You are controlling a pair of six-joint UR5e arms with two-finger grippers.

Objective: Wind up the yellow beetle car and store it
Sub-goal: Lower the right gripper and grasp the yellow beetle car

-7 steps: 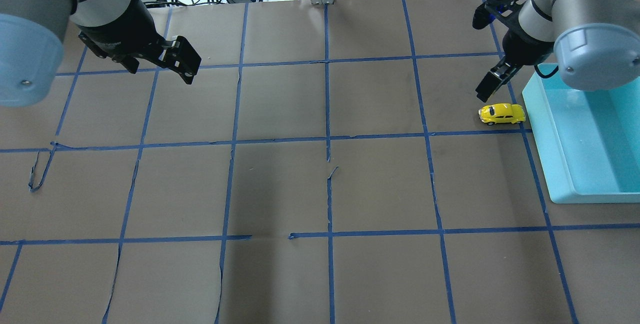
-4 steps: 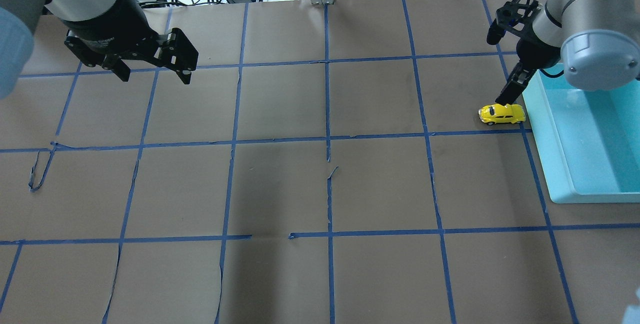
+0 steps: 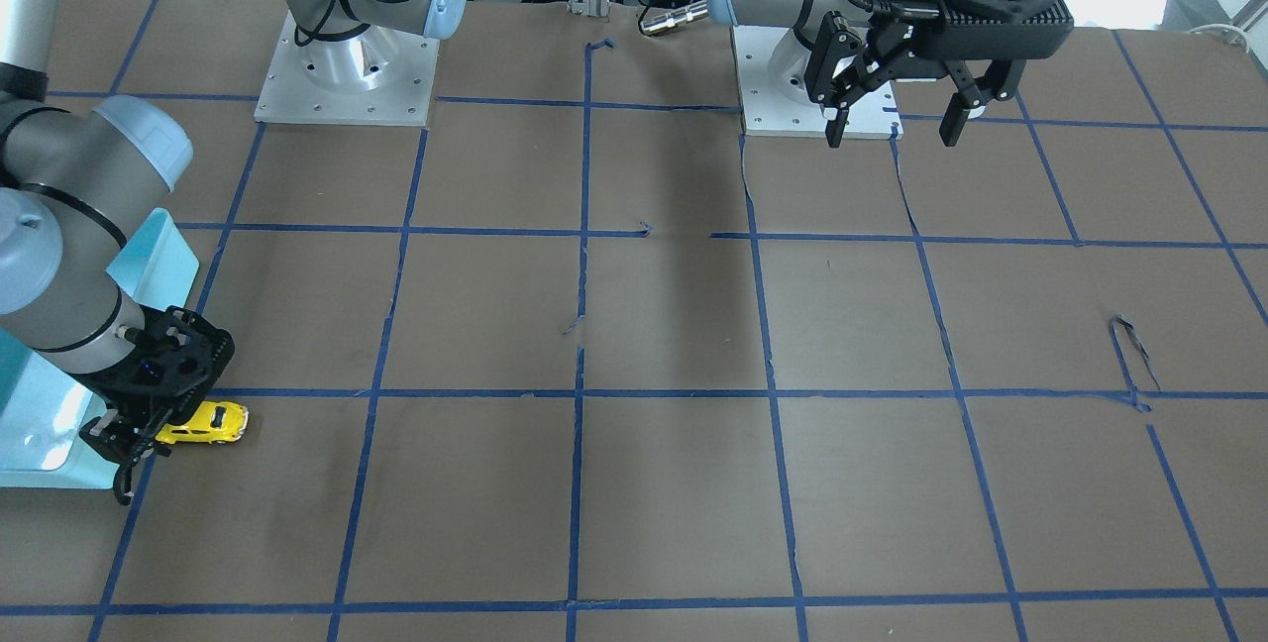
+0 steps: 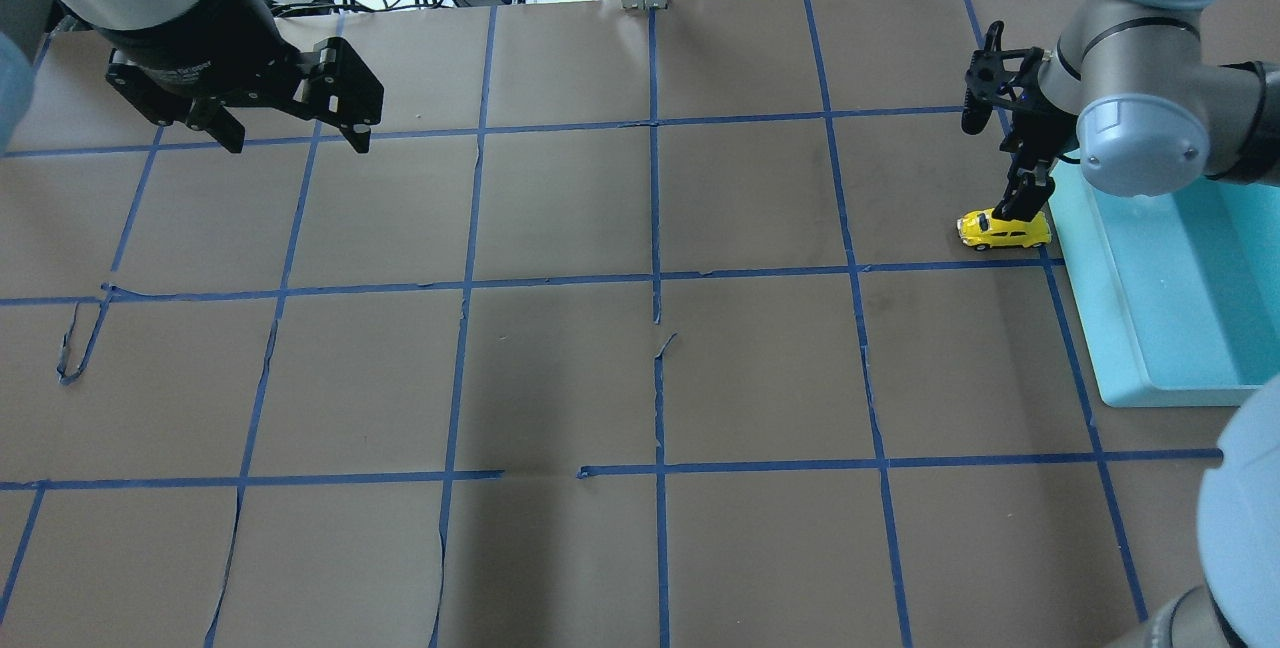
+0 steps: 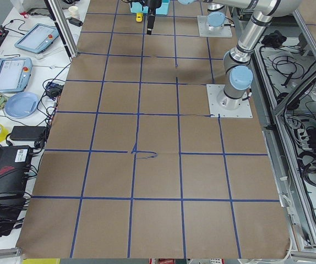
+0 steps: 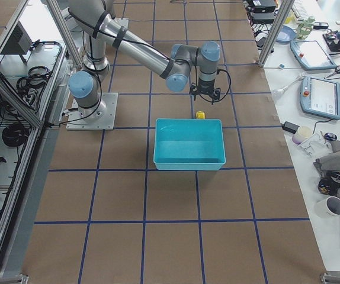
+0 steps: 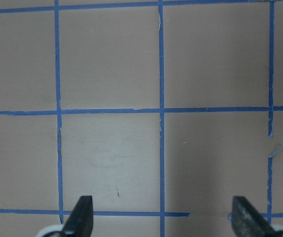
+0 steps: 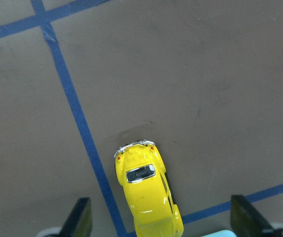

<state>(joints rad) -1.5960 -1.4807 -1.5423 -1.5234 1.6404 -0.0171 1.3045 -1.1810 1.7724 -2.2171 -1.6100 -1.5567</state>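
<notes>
The yellow beetle car stands on its wheels on the brown table mat, just left of a light blue bin. It also shows in the front view and the right wrist view. My right gripper hangs directly over the car, open. In the right wrist view its fingertips stand wide apart on either side of the car's front half and do not touch it. My left gripper is open and empty, far off over the mat's back left, and shows in its own wrist view.
The blue bin has nothing in it and lies well in from the table's right edge beside the car. Blue tape lines grid the mat. Cables, a plate and cups lie beyond the far edge. The right arm's wrist hangs over the bin.
My right gripper has swung in and come down from behind and left of the car to directly over it. My left gripper has drifted a little left and back. The car has not moved.
</notes>
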